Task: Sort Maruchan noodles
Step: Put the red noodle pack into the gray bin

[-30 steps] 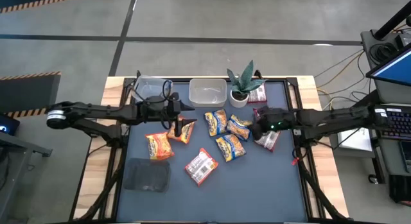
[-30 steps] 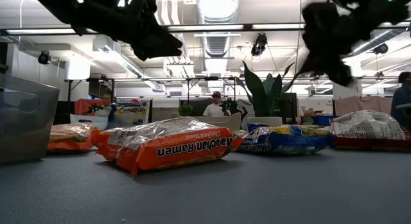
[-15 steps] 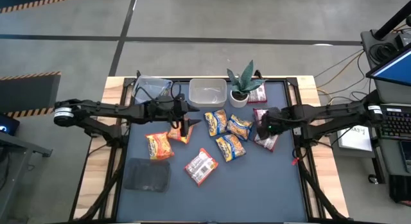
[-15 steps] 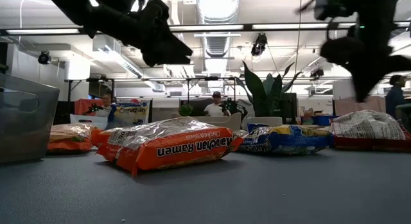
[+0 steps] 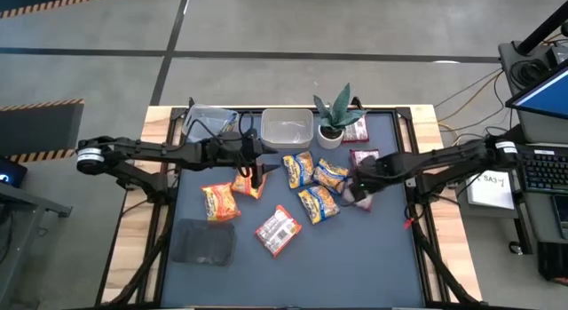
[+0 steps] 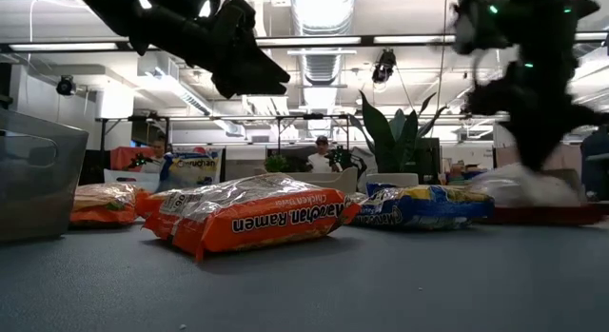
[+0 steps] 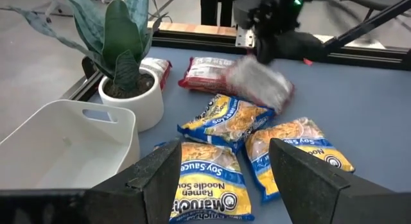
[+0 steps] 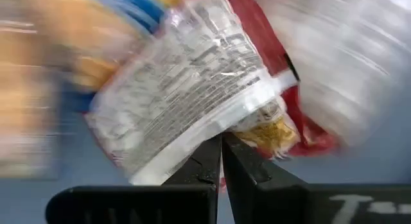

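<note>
Right gripper (image 5: 359,187) is down at approx 3 o'clock on the mat, fingers pinched together on a red-and-white packet (image 8: 192,89), dragging/lifting it by the edge. Left gripper (image 5: 257,170) hovers w/ fingers apart over the orange packets (image 5: 232,193) at 9 o'clock, holding nothing. Sorting barely begun imo: of the clear tubs (image 5: 286,129) at 12 o'clock, the left has a blue-yellow packet in it, the other looks empty. Blue-yellow packets (image 5: 315,181) lie mixed mid-mat, another red one (image 5: 277,229) at 6 o'clock.
</note>
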Controlling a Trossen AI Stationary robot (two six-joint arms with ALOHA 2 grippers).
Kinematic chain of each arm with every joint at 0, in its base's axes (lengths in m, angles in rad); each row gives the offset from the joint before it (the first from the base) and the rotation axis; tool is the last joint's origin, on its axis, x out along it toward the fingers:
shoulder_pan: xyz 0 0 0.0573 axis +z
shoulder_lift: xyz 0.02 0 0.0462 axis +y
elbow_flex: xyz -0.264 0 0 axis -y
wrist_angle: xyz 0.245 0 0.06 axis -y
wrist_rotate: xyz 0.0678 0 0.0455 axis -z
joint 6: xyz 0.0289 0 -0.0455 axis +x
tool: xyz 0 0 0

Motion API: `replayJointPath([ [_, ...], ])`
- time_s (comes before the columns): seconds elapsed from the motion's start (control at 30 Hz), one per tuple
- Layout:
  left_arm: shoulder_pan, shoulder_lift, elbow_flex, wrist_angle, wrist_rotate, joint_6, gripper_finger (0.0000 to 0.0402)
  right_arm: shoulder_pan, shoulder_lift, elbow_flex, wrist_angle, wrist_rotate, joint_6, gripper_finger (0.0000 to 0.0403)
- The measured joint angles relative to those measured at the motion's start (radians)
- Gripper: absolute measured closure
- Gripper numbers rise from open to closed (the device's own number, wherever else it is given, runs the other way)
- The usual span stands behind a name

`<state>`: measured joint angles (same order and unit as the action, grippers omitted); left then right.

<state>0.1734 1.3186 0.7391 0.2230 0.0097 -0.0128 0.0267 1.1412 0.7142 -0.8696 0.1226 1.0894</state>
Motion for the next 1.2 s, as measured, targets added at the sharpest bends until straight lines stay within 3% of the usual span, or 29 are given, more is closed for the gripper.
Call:
replayJointPath([
  [0.1,-0.001,0.0,0.0,-0.002,0.0,-0.016,0.0184,0.028,0.013,-0.001,0.298,0.004,-0.164,0.0394],
  [0.17,-0.002,0.0,-0.001,-0.003,0.001,-0.028,0.0184,0.041,0.004,0.015,0.406,-0.012,-0.223,0.0394],
  [0.33,-0.02,0.002,-0.002,-0.001,0.026,-0.041,0.0184,0.056,-0.052,0.032,0.39,-0.046,-0.243,0.0394],
  [0.7,-0.108,0.111,-0.002,0.131,0.03,-0.076,0.0184,0.094,-0.11,-0.087,0.375,-0.053,-0.064,0.0381],
  [0.83,-0.132,0.189,-0.003,0.261,0.03,-0.081,0.0184,0.096,-0.138,-0.117,0.378,-0.053,-0.041,0.0336],
  [1.03,-0.141,0.316,0.001,0.473,0.03,-0.114,0.0184,0.096,-0.182,-0.165,0.388,-0.046,-0.067,0.0237],
  [1.2,-0.143,0.433,0.068,0.514,0.035,-0.136,0.0185,0.095,-0.19,-0.255,0.498,-0.026,-0.084,0.016],
])
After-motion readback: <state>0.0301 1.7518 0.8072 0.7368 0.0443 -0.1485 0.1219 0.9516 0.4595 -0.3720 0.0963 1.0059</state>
